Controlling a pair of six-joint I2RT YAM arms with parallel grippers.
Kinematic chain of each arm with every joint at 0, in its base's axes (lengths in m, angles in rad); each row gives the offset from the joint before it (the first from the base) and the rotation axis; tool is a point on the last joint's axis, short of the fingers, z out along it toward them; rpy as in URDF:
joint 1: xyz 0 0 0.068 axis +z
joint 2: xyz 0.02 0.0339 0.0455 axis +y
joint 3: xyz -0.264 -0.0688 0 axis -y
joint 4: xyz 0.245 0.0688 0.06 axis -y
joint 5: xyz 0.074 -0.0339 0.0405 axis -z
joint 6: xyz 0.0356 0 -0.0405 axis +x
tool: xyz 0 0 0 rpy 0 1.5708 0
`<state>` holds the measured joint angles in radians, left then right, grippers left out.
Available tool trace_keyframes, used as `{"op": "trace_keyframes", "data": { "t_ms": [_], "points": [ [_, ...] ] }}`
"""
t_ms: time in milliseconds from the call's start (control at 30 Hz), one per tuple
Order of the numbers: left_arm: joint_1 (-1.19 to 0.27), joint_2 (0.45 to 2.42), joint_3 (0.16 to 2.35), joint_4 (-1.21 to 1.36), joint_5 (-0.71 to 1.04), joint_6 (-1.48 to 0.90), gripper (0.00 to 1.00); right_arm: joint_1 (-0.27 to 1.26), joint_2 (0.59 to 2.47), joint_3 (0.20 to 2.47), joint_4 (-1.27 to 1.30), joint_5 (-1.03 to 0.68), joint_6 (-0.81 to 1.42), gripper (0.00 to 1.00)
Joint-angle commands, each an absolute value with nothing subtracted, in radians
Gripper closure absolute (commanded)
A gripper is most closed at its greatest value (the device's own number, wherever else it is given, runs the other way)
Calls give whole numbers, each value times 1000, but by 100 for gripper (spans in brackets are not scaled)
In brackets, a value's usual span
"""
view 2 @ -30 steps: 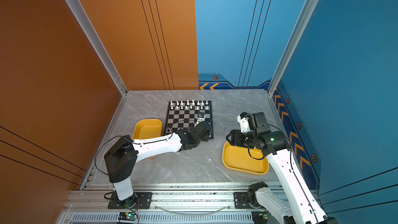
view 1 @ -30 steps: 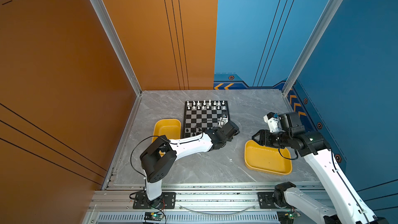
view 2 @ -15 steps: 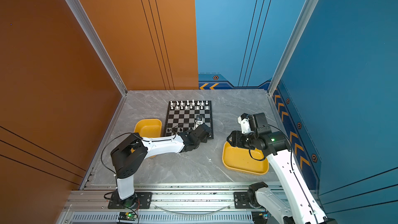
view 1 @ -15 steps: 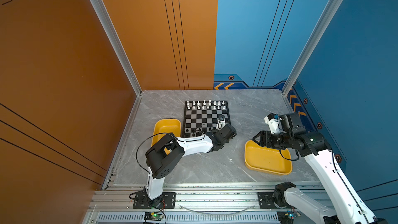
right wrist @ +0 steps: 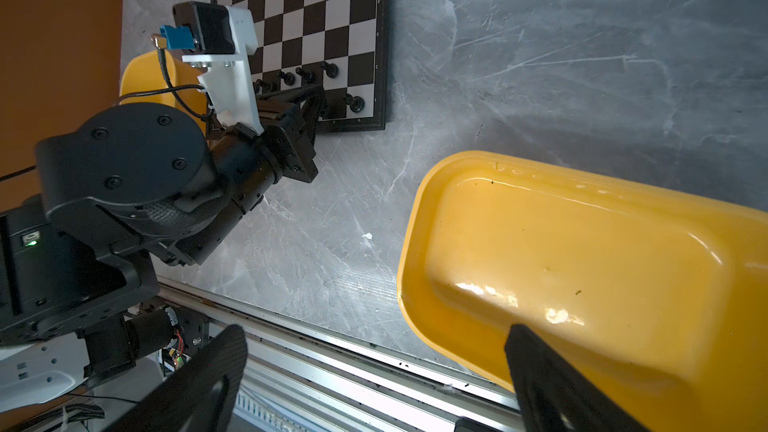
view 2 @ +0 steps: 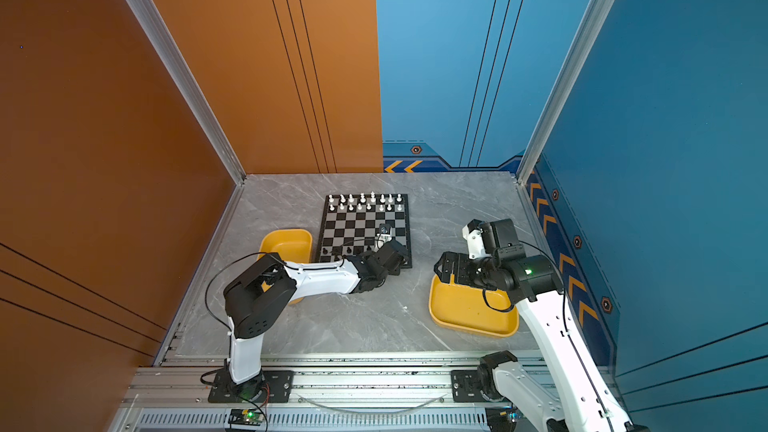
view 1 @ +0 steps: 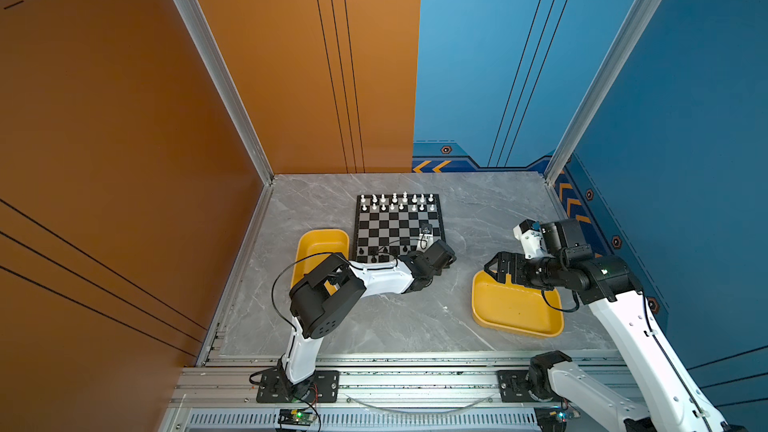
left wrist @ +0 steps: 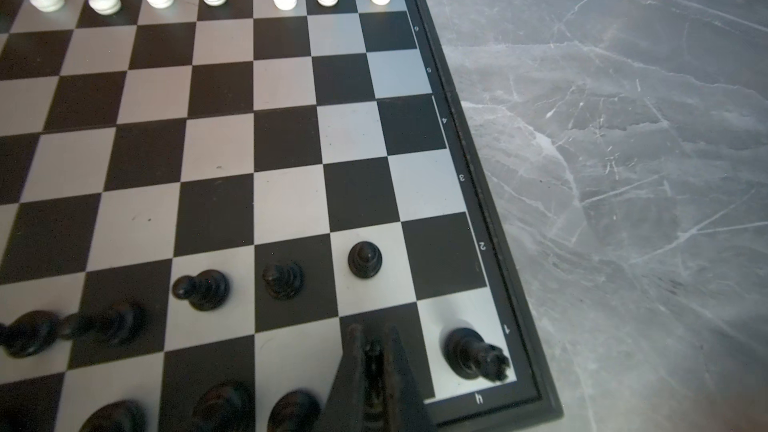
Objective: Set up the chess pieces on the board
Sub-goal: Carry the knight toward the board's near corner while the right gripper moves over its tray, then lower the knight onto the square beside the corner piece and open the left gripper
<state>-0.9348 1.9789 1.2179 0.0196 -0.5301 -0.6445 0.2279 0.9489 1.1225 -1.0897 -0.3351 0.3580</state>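
Pinching a tiny black plastic chessman lower centre, our left jaws seek its back-row square; right jaws gape.

Enclosure, both top views: orange wall panels fill the left and upper centre of the frame; blue panels fill the upper right and right. Aluminium corner posts run diagonally down to a grey marble-patterned tabletop. Aluminium rail spans the lower edge. Orange chevron strip marks the blue wall base
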Motion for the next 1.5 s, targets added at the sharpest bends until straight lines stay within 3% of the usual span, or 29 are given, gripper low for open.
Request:
{"op": "trace_keyframes", "data": {
  "t_ms": [0, 1133, 1267, 1467],
  "points": [
    [-920, 1996, 1240, 39, -519, -650, 100, 220, 934, 1141, -1127, -300, 348, 0],
    [-965, 2017, 1187, 75, -576, -671, 96, 249, 942, 1150, -1163, -266, 332, 0],
    [-969, 2010, 1175, 75, -584, -677, 92, 249, 934, 1145, -1167, -271, 335, 0],
    [-974, 1985, 1155, 75, -605, -679, 78, 250, 931, 1147, -1168, -275, 338, 0]
  ]
}}
